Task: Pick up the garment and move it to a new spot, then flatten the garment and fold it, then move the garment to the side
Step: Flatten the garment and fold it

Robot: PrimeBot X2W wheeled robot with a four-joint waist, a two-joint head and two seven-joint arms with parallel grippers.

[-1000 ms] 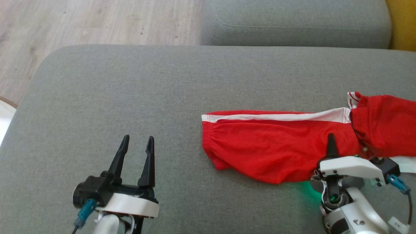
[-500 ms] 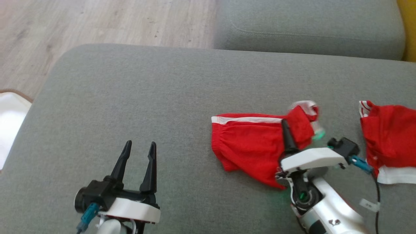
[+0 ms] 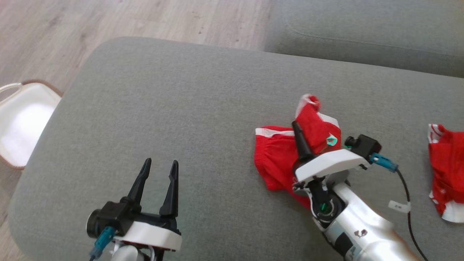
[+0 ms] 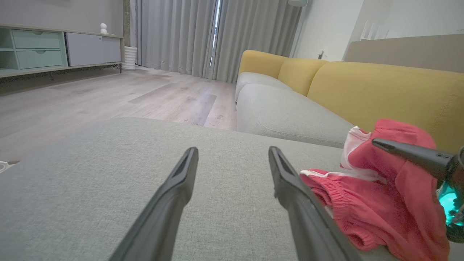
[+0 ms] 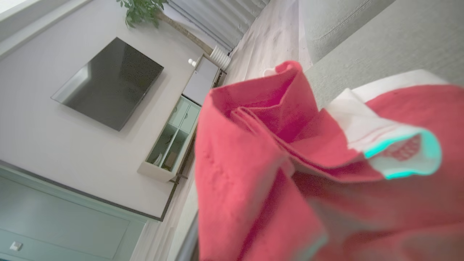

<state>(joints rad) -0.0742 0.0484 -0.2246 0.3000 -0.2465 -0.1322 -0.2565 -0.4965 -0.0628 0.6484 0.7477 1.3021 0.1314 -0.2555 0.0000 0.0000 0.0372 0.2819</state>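
The garment (image 3: 275, 159) is a pair of red shorts with a white side stripe, lying on the grey cushion (image 3: 181, 108) right of centre. My right gripper (image 3: 301, 139) is shut on one end of it, and that end is lifted and doubled back over the elastic waist end. In the right wrist view the bunched red cloth (image 5: 275, 163) sits right in front of the camera and hides the fingers. My left gripper (image 3: 161, 163) hovers open at the lower left, well clear of the garment (image 4: 362, 203), with nothing between its fingers (image 4: 174, 195).
A second red and white garment (image 3: 444, 163) lies at the cushion's right edge. Another grey seat cushion (image 3: 362, 32) lies beyond, with a yellow sofa back (image 4: 380, 87) behind it. A white basket (image 3: 21, 119) stands on the wooden floor to the left.
The head camera has swung, shifting the whole scene. My right gripper has carried the garment's end up and leftwards over the rest of it. The left gripper stays open.
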